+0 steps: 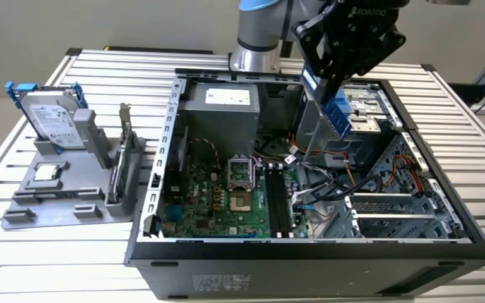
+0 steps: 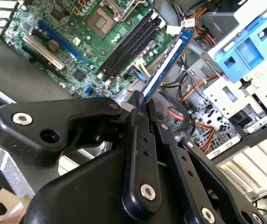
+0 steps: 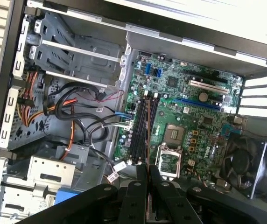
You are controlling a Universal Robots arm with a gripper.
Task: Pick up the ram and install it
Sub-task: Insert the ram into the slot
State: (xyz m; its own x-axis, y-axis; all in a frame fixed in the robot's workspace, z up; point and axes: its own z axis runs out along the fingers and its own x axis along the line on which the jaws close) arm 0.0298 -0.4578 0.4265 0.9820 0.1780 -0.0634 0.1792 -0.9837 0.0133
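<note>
Hanging over the open computer case (image 1: 310,273), the claw (image 1: 331,77) pinches the ram (image 1: 337,113).

Gripper (image 2: 143,101) clamped on ram (image 2: 167,62), blue edge — motherboard (image 2: 73,51) beyond

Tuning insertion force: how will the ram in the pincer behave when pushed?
Probably stiff: the ram juts straight from the pincer without sag. Likely light, being a thin board. Held near its middle, it may pivot under an off-axis push.
</note>
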